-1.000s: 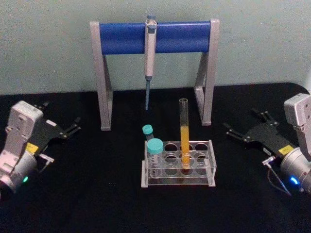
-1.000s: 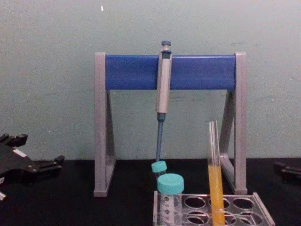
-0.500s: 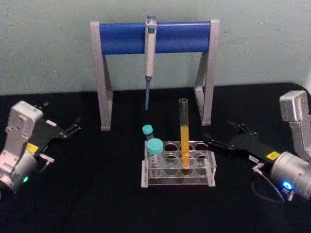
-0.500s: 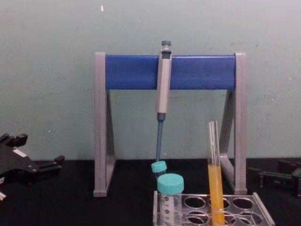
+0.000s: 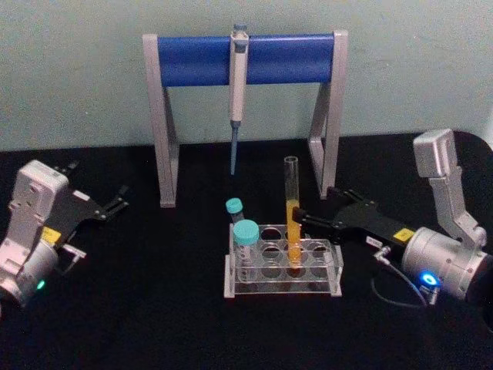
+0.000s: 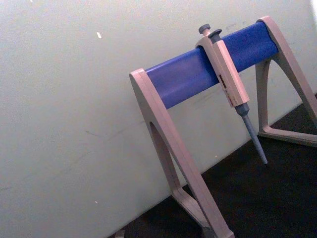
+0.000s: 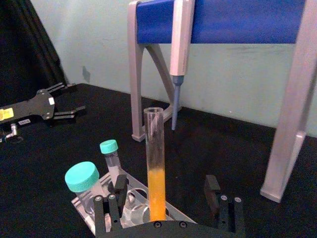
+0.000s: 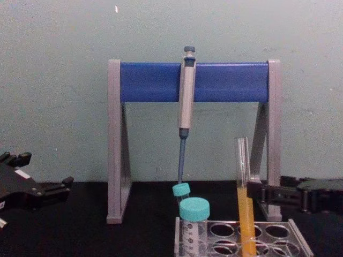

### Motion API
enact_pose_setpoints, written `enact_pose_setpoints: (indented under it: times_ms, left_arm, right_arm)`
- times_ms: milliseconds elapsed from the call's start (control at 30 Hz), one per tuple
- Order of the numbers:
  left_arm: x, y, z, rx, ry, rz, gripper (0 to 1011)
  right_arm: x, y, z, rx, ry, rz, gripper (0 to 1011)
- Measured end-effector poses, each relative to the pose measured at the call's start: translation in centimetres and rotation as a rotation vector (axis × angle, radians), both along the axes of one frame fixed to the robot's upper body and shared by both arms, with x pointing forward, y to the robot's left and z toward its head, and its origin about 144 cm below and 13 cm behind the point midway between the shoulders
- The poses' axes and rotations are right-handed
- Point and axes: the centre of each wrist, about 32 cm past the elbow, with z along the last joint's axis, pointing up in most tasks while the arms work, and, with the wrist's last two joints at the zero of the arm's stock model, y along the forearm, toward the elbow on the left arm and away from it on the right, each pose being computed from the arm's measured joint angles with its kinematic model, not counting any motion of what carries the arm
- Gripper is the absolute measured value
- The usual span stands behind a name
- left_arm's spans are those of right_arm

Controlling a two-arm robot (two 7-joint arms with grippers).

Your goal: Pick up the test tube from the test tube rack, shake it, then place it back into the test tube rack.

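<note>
1. Nearest the camera, the right arm comes in low from the right of the test tube rack (image 5: 269,290). Its forearm lies nearly flat over the black table (image 5: 154,324) and its wrist points left at the rack.
2. The rack sits flat on the table. Two teal-capped vials stand at its left end, a fat one (image 5: 246,235) in front and a skinnier one (image 5: 234,206) leaning behind it.
3. The test tube (image 5: 291,193) stands roughly upright in a hole right of the rack's centre, orange-yellow liquid filling its lower half. I can't tell which row it's in.
4. The right gripper (image 5: 302,219) is just above the rack's top plate with its jaws spread wide. In the right wrist view the tube stands between the two fingers (image 7: 116,187) with clear gaps on both sides, so it's not gripping anything.
5. The left gripper (image 5: 122,199) sits parked well off to the rack's left, jaws apart and holding nothing.
6. Behind the rack stands the grey-and-blue pipette stand (image 5: 285,58), with a pipette (image 5: 237,85) hanging from its bar, tip down.
</note>
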Motion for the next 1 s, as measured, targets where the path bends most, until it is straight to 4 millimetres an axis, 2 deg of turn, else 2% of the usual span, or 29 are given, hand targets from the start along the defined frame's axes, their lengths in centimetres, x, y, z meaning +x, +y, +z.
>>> enact_pose_setpoints:
  times_ms: [333, 1000]
  left_arm:
    - [0.0, 0.0, 0.0, 0.000, 0.000, 0.000, 1001]
    - [0.0, 0.0, 0.0, 0.000, 0.000, 0.000, 1001]
  right_arm:
    - [1.7, 1.4, -0.3, -0.016, 0.005, 0.045, 1000]
    - [3.3, 2.6, -0.3, -0.081, 0.005, 0.091, 1000]
